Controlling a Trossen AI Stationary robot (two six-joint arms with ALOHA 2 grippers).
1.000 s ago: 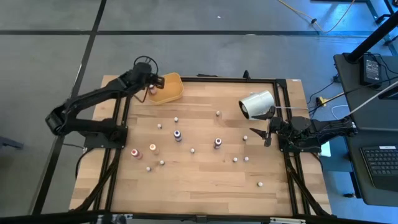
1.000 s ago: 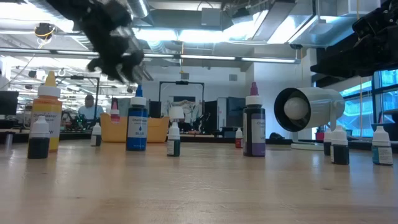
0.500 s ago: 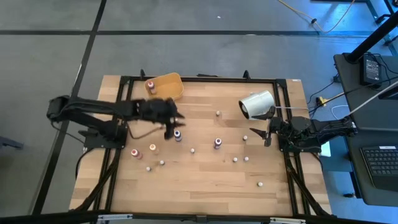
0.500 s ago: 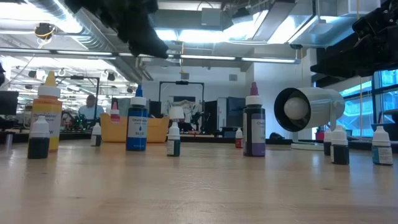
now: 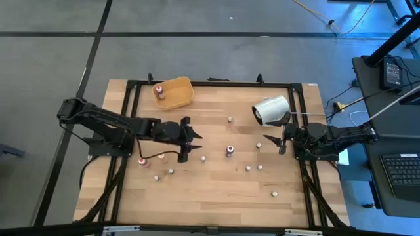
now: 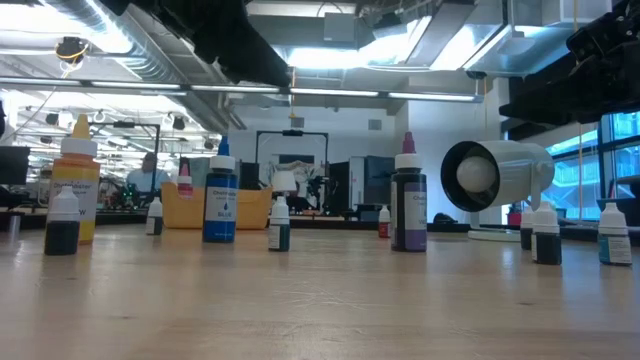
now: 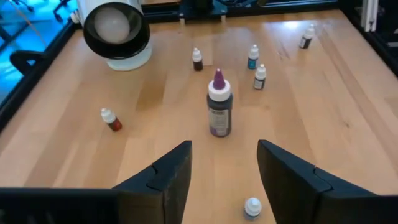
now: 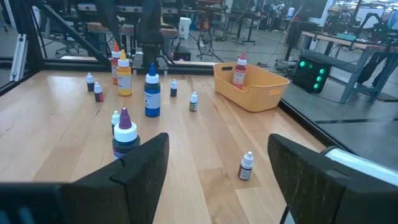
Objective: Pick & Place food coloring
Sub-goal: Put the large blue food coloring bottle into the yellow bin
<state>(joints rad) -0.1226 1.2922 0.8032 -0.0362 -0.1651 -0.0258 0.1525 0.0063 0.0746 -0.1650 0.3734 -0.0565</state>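
Inside yellow tray point(image 5: 182, 98), one bottle point(image 5: 158, 90); left hand point(image 5: 189, 140) and right hand point(image 5: 274, 143) both parted, empty.

upright food coloring bottles point(image 5: 230, 151) scattered across table

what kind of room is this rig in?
Looks like a robotics lab or workshop, not a kitchen. Behind the table stand workbenches loaded with gear, exposed ducts and strip lights run overhead, and a desk with a keyboard sits beside the rig.
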